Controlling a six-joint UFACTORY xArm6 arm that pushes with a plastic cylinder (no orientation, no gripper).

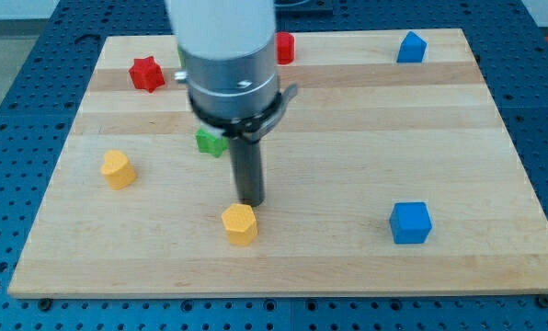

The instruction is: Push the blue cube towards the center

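Blue cube (410,222), glossy, square-on, lower right, well apart from my bare tip (250,202), nothing held.

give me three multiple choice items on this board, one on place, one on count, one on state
1. Where is the blue cube?
A. view's bottom right
B. view's top left
C. board's center

2. How many yellow blocks show?
A. one
B. two
C. four

3. My tip is:
A. touching the blue cube
B. just above a yellow block, far from the blue cube
C. out of view

Answers: 1 A, it sits low on the right. 2 B, the second yellow block lies at the left. 3 B, the rod ends right by that yellow block.
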